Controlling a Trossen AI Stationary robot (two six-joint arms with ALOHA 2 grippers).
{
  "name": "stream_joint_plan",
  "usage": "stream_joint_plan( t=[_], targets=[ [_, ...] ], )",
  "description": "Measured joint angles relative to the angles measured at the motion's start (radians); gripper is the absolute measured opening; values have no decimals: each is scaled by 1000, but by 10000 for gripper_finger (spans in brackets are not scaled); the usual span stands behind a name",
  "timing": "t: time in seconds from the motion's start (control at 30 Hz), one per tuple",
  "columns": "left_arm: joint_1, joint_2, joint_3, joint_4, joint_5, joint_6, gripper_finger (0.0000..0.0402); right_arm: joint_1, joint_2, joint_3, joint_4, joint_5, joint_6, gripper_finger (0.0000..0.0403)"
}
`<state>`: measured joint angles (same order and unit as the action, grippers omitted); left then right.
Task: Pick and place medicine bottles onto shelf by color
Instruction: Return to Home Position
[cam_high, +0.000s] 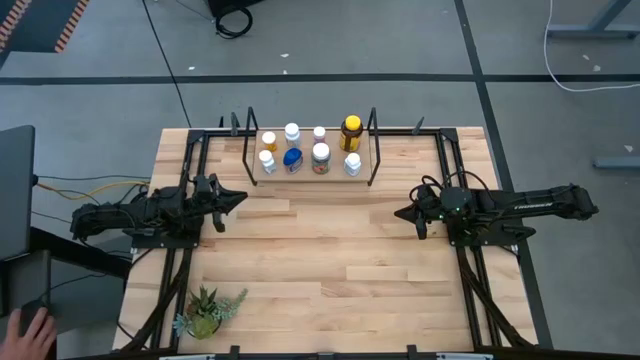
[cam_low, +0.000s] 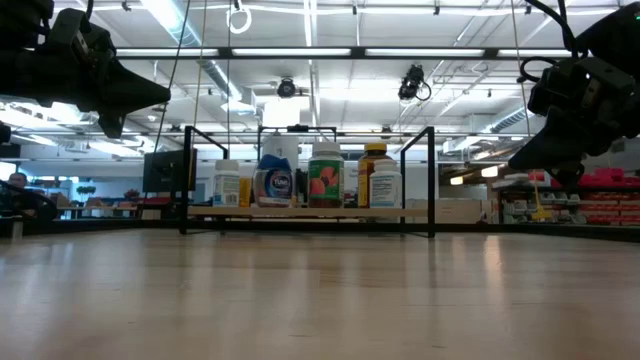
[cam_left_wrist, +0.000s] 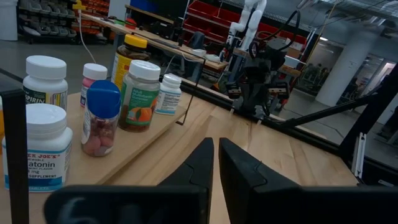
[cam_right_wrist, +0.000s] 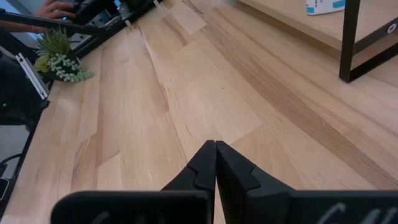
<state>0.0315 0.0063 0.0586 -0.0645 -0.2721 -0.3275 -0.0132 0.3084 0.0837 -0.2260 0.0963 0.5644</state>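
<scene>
The medicine bottles (cam_high: 320, 157) stand upright on the shelf (cam_high: 308, 176), a light-wood plank with black wire ends at the table's far middle. They are mostly white-capped; a yellow-amber one (cam_high: 351, 132) and a blue-capped one (cam_high: 292, 159) are among them. The left wrist view shows them close: the blue-capped bottle (cam_left_wrist: 102, 118), a green-labelled one (cam_left_wrist: 140, 93) and the amber one (cam_left_wrist: 129, 59). My left gripper (cam_high: 238, 197) hovers shut above the table, near-left of the shelf. My right gripper (cam_high: 398, 213) hovers shut, near-right of the shelf. Neither holds anything.
A small potted green plant (cam_high: 205, 310) stands near the table's near-left corner. A person's hand (cam_high: 35, 330) shows beyond the table's left edge. Bare wooden tabletop (cam_high: 330, 250) lies between the two grippers and the near edge. Black frame rails (cam_high: 470, 280) run along the table's sides.
</scene>
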Motion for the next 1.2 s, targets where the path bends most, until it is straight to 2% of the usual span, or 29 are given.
stream_joint_plan(
  t=[0.47, 0.77, 1.2],
  targets=[
    [0, 0, 0, 0, 0, -1, 39, 0, 0, 0, 0, 0, 0, 17],
    [0, 0, 0, 0, 0, 0, 28, 0, 0, 0, 0, 0, 0, 17],
    [0, 0, 0, 0, 0, 0, 39, 0, 0, 0, 0, 0, 0, 17]
  ],
)
